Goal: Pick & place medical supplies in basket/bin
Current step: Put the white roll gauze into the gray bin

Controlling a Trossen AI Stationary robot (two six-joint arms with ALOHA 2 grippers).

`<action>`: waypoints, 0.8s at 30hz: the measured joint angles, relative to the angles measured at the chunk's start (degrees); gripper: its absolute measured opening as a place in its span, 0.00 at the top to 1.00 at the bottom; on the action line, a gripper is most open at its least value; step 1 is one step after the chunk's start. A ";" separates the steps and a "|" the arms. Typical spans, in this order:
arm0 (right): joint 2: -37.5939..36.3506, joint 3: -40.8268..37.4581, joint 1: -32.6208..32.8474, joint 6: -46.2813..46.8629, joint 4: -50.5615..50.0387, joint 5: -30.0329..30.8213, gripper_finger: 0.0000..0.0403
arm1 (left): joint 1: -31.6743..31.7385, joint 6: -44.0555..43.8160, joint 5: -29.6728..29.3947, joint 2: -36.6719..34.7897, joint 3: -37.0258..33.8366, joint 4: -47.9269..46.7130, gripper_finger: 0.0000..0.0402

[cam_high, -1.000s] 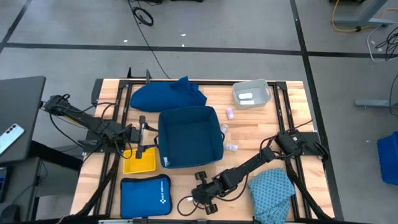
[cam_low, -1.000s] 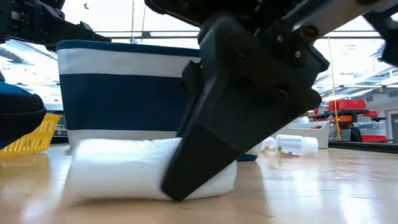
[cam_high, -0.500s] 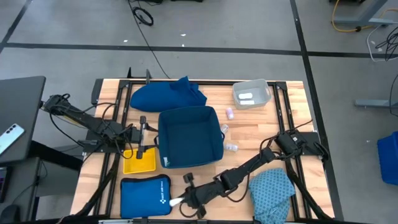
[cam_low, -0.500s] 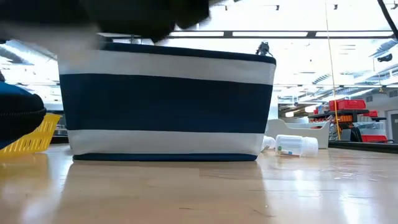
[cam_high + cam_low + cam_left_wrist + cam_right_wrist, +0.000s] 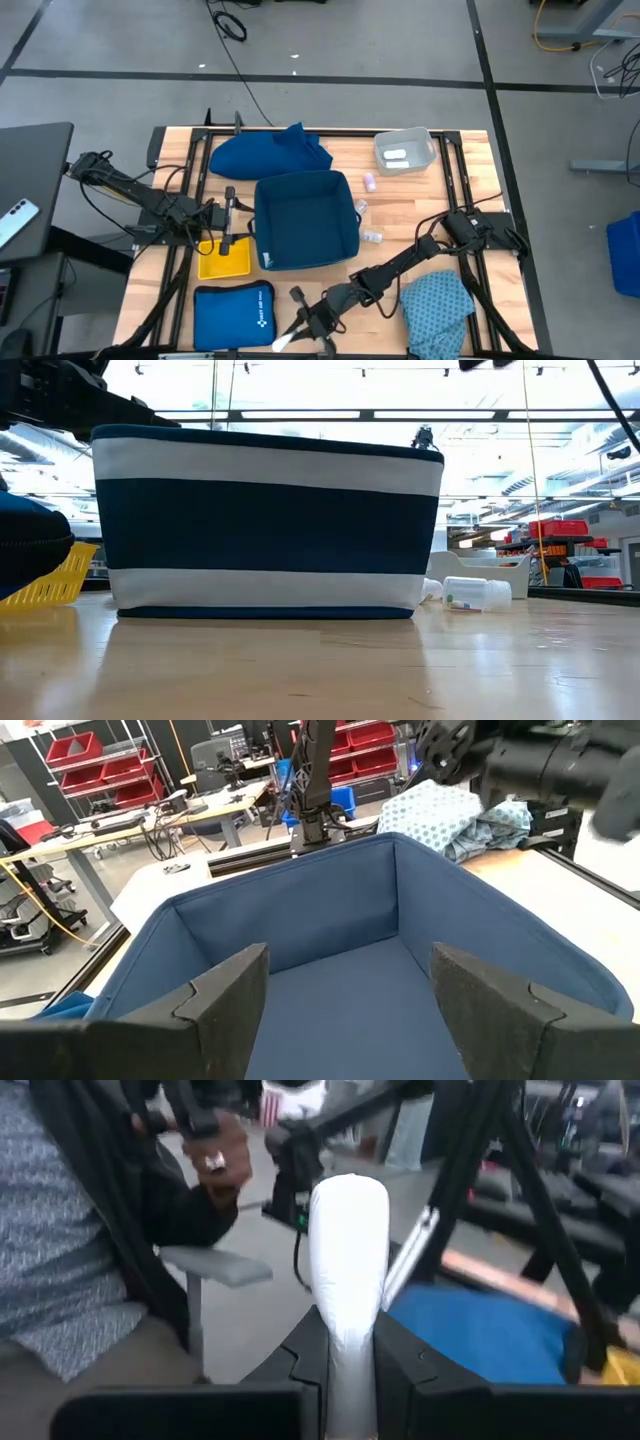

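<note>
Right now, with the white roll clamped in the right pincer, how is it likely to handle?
The white roll pinches narrower between the right pincer fingers, so it is probably soft. It juts out unsupported without drooping, so likely light and fairly firm. Being rounded, it may roll if dropped on the table rather than into the basket.

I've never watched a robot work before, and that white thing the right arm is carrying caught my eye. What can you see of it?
The white roll is a soft-looking, finger-shaped bundle, smooth and rounded at its free end, apparently wrapped in white film or gauze. The right gripper is shut on its lower part, its dark fingers pressing on both sides, so the roll sticks out beyond them. From above it shows near the table's front edge, beside the bright-blue zip pouch, lifted off the wood; nothing else touches it.
</note>
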 joint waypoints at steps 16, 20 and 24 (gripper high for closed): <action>-27.00 -32.74 -2.92 -0.24 14.31 27.11 0.90 | 0.02 -0.57 -0.03 1.97 -0.01 0.52 0.30; -34.34 -41.38 -4.34 -0.16 16.06 40.21 0.90 | 0.02 -0.36 -0.33 1.97 -0.01 1.22 0.30; -39.47 -48.08 -7.21 -0.09 18.08 50.87 0.90 | 0.02 -0.06 -0.61 2.36 -0.02 2.67 0.30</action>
